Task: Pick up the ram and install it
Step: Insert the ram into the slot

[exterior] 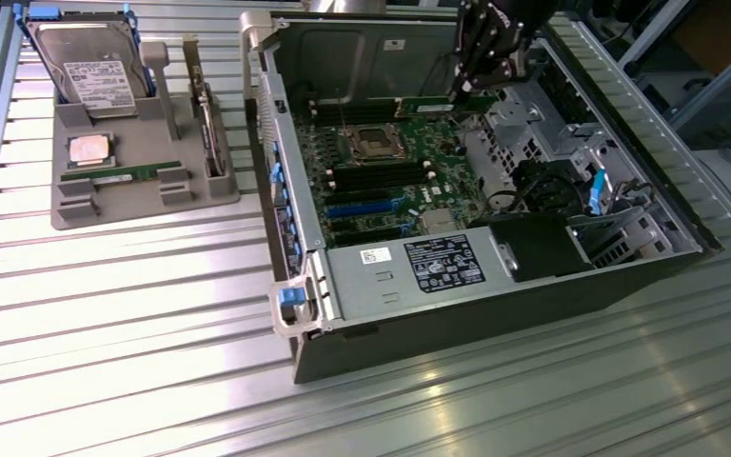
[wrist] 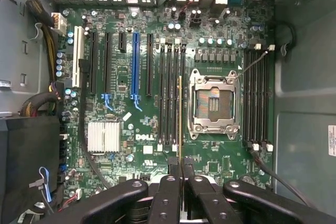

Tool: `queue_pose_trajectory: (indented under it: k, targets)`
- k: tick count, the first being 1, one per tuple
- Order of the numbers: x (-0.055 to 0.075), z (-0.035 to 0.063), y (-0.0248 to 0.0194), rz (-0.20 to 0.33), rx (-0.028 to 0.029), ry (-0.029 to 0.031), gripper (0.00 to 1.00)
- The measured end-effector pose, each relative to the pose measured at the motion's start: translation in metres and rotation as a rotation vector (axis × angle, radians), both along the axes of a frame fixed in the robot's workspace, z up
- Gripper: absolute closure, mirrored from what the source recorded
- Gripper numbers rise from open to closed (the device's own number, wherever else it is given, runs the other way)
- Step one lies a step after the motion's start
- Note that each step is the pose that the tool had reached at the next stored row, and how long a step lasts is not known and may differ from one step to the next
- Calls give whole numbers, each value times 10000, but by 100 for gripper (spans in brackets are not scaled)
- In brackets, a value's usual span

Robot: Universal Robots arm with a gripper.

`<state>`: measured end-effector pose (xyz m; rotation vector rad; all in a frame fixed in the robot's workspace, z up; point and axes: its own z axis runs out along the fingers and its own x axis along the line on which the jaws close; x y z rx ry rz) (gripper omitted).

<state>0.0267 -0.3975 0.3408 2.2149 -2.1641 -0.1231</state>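
Ram (wrist: 180,119): one thin green stick, seen edge-on in the wrist view. My fingers (wrist: 169,182) are pressed in on its near end, and my gripper (wrist: 181,170) pinches it between them.

Position: inside the open computer case (exterior: 670,219), above the motherboard (wrist: 126,129). The stick runs along the bank of black memory slots (wrist: 168,93), on the side nearest the CPU socket (wrist: 212,103), which is open and shows its contact field. I cannot tell whether the stick is seated in a slot or hangs just over it.

Also on the board: a second bank of slots (wrist: 257,98) on the far side of the socket; a silver heatsink (wrist: 103,136).

Outside the case, at the exterior view's left: a grey holder (exterior: 149,205). It carries:
- a second stick (exterior: 118,172), standing on its long edge
- a square CPU chip (exterior: 90,149), just behind that stick
- a hard drive (exterior: 87,76), standing upright
- an expansion card (exterior: 210,124), on edge
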Motion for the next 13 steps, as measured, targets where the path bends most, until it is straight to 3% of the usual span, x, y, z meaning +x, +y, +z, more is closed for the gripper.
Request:
queue_pose_trajectory:
  k: [13]
  targets:
    - [0, -105, -6, -1, 1, 0, 88]
